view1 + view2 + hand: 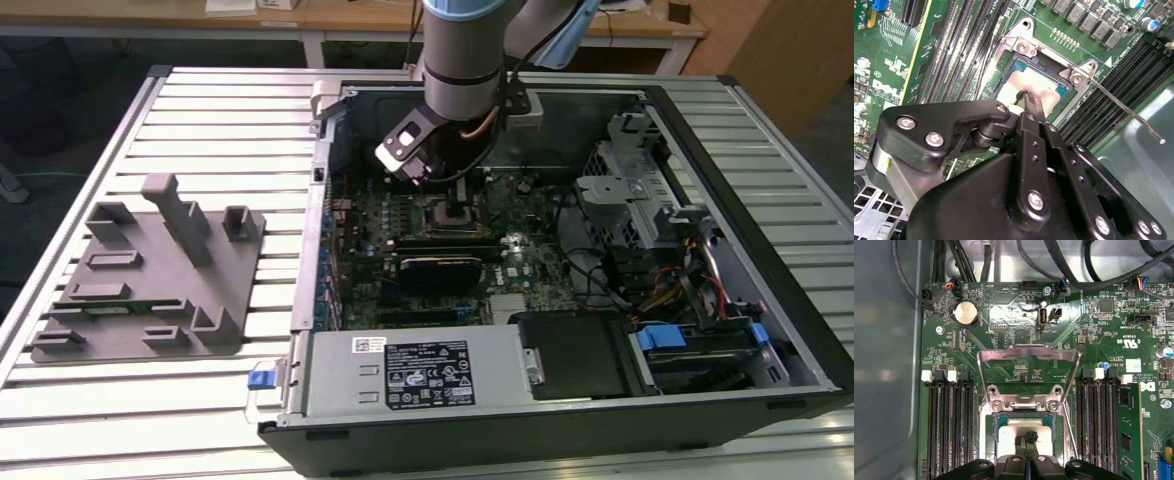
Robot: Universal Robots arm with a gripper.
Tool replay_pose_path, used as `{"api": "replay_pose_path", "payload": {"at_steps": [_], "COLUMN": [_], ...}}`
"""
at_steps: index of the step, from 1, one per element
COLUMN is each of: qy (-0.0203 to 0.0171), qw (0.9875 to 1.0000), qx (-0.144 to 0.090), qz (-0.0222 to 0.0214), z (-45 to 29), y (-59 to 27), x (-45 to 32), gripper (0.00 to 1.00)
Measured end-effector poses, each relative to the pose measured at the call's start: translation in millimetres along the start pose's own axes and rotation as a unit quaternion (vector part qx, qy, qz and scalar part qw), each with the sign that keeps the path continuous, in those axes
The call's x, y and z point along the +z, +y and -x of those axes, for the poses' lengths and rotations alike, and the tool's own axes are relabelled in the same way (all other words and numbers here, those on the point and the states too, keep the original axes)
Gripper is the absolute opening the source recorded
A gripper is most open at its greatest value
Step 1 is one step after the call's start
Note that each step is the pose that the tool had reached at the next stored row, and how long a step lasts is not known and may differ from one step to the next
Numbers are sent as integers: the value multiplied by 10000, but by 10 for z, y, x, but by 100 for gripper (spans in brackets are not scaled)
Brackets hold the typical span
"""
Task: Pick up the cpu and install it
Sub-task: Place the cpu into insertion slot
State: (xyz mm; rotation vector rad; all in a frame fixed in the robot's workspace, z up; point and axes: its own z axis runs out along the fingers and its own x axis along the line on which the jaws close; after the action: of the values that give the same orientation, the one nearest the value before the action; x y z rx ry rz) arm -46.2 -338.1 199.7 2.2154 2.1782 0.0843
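Cpu [1046, 85] lies flat in the open socket [988, 427] on the motherboard [1019, 315], with the load plate [1026, 371] swung up. My gripper [1026, 102] has its fingers pinched together, tips at the chip's metal top, seemingly clasping nothing. I judge it light, stiff, slick and fragile underneath, so I'd hold it by the edges. White lettering dots the board, and a printed sticker [430, 374] marks the power supply [334, 395].

The slatted metal table [200, 100] carries a grey plastic fixture tray [140, 290] near its edge on the exterior view's left, and an open computer case [534, 440] just beside it.
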Motion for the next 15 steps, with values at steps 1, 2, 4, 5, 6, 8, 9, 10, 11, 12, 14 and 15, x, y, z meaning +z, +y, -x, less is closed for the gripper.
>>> {"api": "replay_pose_path", "payload": {"at_steps": [1,2,4,5,6,8,9,10,11,12,14,15], "qy": [0,-1,-2,-2,-1,0,-1,-2,-3,-4,-2,-1], "qw": [10000,10000,10000,10000,10000,10000,10000,10000,10000,10000,10000,10000], "qx": [0,0,0,0,0,0,0,0,0,0,0,0], "qz": [0,0,-1,-1,0,0,-1,-1,-2,-2,-1,-1], "z": [0,0,1,1,0,0,1,1,1,1,1,1], "y": [0,-1,-1,-1,-1,-1,-1,-1,-2,-2,-2,-2], "x": [4,7,7,7,8,11,13,16,17,18,20,21], "gripper": [11,11,11,11,11,11,11,11,11,11,11,11]}}
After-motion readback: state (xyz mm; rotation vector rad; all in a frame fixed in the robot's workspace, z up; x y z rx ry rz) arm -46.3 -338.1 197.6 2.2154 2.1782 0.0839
